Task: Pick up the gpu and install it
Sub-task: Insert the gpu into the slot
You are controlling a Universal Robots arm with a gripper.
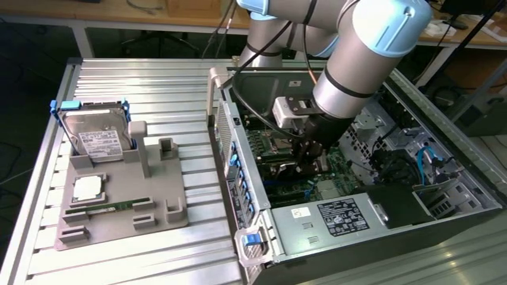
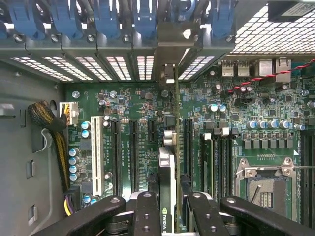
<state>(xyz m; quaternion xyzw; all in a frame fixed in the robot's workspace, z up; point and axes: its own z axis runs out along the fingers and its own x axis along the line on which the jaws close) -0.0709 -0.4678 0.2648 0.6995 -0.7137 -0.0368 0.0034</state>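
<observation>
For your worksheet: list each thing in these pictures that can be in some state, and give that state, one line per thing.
gpu: held edge-on between the fingers, over the motherboard slots.
gripper: shut on the gpu, inside the case.
computer case: lying on its side, side panel off.
CPU socket: empty.
hard drive: leaning upright in the grey holder.
RAM stick: standing on its long edge in the holder.

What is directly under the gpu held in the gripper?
Under the gpu, gripped edge-on by the gripper, lies the green motherboard with its black expansion slots. The slot straight beneath the card is covered.
</observation>
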